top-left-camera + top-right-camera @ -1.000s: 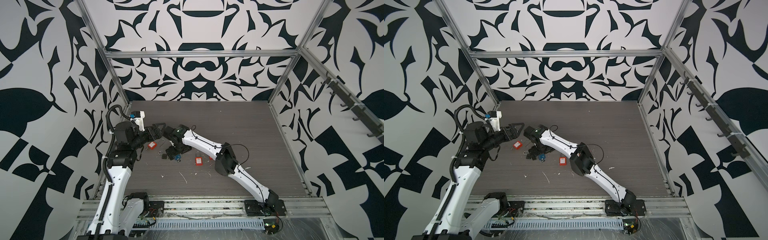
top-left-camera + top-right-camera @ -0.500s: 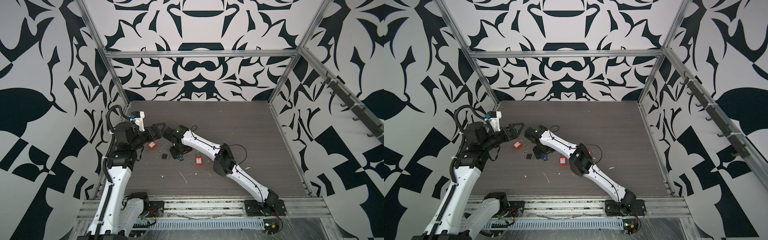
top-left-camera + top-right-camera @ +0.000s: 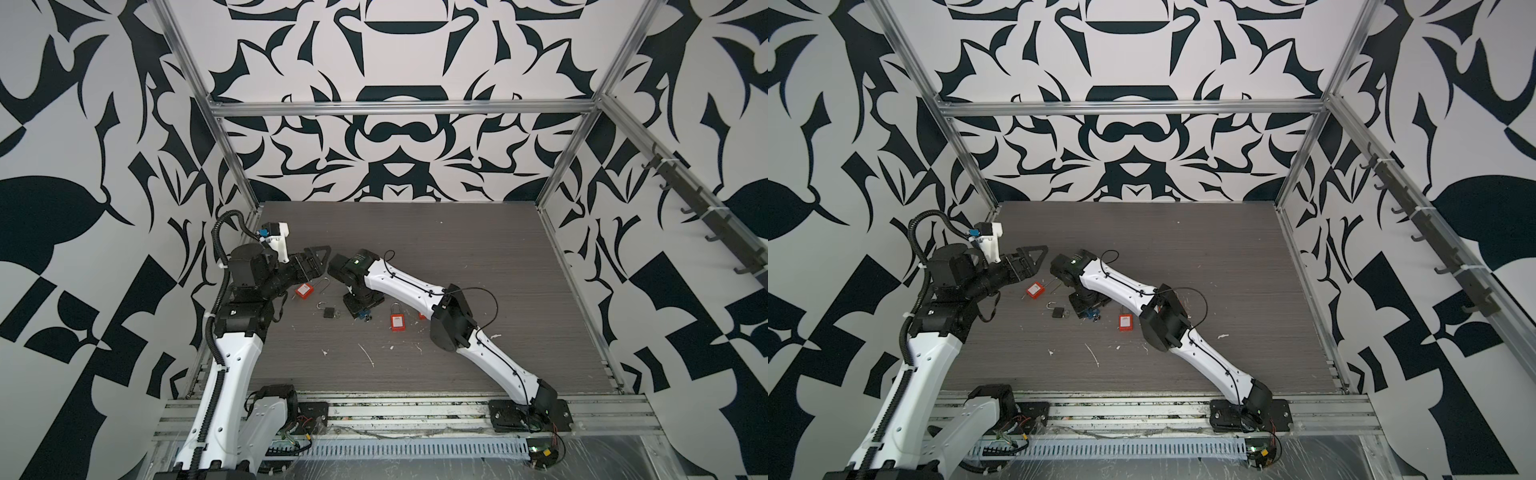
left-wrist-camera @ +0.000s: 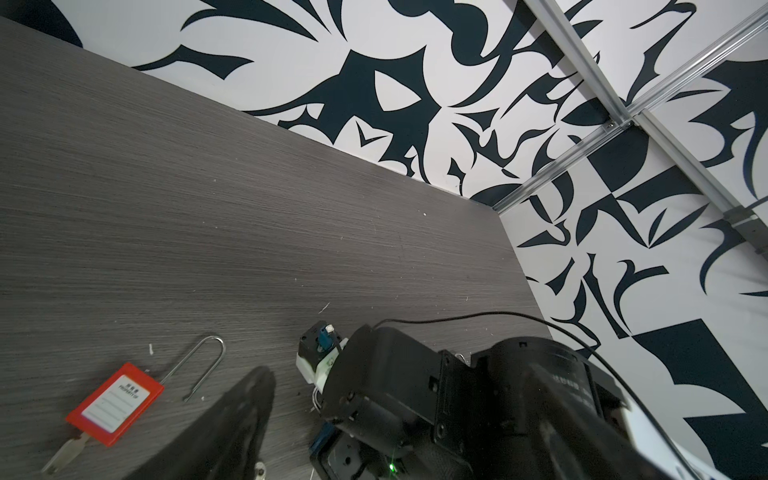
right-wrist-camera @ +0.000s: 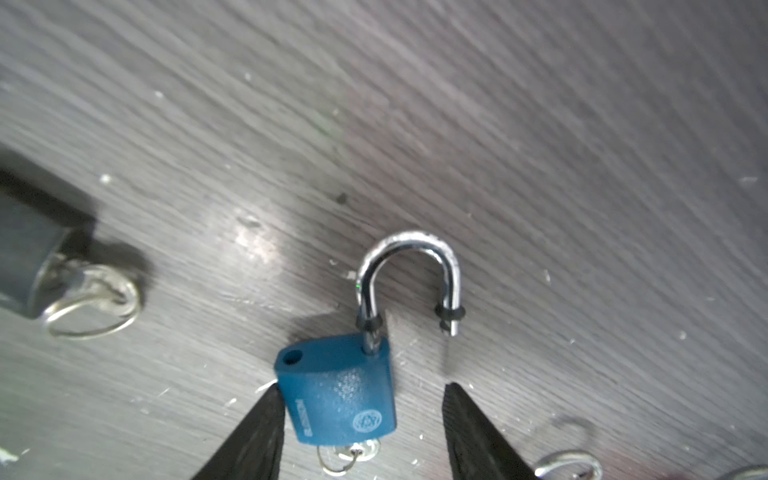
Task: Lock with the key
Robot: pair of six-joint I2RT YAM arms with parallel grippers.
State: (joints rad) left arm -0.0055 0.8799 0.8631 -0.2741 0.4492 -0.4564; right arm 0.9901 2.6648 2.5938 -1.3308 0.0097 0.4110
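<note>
The right gripper [image 5: 362,385] stands partly spread over the blue padlock [image 5: 338,395] and is not clenched on it. In the right wrist view one black finger [image 5: 253,432] lies at the edge of the lock's body, touching it or just short of it. The other finger [image 5: 473,432] stands apart from the body, with bare table [image 5: 540,145] between. The body sits between the two tips, nearer the first. Its chrome shackle [image 5: 409,270] stands open, the free end clear of the body. A key [image 5: 353,455] on a thin ring sits in the keyhole end, between the fingers. The body bears a round embossed emblem and a line of raised lettering, both too blurred to read.

In both top views this lock lies left of the frame's centre, mostly hidden under the right gripper.

A black padlock [image 5: 25,257] with a ringed key in it lies near the blue one.

Towards the left of both top views the left gripper [image 3: 322,262] hangs above the table, fingers spread and empty. Just below it in the frame lies a red padlock [image 4: 114,401]. Its white label reads "PROPERTY OF" under a line of characters too small to read. Its thin shackle [image 4: 203,365] is open and a flat key [image 4: 66,453] sits in its base.

A second red padlock [image 3: 397,322] lies right of the blue one, its label illegible.
</note>
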